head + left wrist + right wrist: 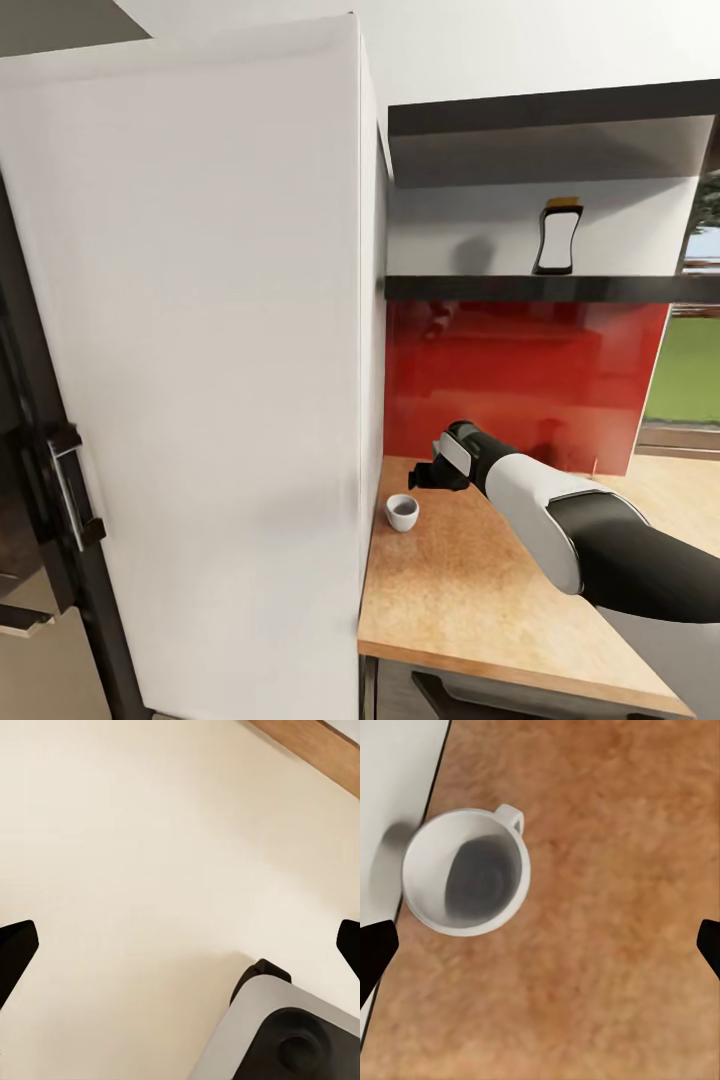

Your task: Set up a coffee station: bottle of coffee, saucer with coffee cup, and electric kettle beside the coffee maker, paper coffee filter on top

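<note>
Your right claw hangs wide and empty above the small white ceramic coffee cup, which sits left of centre frame on the brown wooden surface. Centre over its rim, clear of the handle, then descend.

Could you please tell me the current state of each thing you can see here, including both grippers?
Coffee cup: upright on the countertop, empty, close to the tall white cabinet, no saucer under it.
Bottle of coffee: standing upright on the shelf, cap on.
Right gripper: open, empty, above the counter beside the cup.
Left gripper: open, empty, over a pale surface.
</note>
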Available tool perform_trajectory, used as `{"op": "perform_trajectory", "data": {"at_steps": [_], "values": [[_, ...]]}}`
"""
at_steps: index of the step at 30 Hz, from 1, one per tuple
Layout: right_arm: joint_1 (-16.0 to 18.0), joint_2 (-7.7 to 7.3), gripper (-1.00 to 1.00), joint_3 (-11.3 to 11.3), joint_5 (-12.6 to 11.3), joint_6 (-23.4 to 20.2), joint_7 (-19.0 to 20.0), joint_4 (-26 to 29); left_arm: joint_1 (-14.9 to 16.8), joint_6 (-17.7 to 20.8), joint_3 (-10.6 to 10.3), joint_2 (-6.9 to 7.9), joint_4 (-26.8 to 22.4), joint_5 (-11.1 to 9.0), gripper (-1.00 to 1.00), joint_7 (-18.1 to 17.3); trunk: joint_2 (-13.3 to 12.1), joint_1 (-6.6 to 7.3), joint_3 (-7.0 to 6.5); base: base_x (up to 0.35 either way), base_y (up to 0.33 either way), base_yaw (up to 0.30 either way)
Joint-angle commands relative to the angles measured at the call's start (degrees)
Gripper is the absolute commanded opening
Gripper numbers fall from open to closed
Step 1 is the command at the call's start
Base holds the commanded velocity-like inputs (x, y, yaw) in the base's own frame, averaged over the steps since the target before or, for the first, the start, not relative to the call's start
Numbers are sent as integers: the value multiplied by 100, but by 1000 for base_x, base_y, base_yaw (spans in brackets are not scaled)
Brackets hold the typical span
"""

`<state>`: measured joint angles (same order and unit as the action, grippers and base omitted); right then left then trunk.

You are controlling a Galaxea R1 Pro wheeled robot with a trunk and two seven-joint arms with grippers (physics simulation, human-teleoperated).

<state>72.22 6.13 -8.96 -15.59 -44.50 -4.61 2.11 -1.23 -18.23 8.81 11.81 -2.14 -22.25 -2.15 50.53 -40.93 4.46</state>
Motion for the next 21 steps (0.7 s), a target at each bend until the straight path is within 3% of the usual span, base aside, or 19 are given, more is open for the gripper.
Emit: {"op": "perform_trajectory", "data": {"at_steps": [1, 6, 12, 21], "values": [[3, 2, 100, -35, -61, -22, -40, 9, -5, -4, 47, 1, -8, 2, 100, -23, 48, -24, 26, 0, 0, 0], [3, 2, 100, -36, -58, -18, -48, 9, -6, -21, 47, 5, 15, 2, 100, -23, 248, -134, 116, 0, 0, 0], [3, 10, 100, -36, -61, -17, -49, 9, -6, -45, 45, -3, 21, 6, 100, -23, 248, -134, 116, 17, 0, 0], [3, 57, 100, -32, -66, -54, -49, 6, -8, -45, 50, -3, 21, 9, 100, -23, 248, -134, 116, 201, 0, 0]]}}
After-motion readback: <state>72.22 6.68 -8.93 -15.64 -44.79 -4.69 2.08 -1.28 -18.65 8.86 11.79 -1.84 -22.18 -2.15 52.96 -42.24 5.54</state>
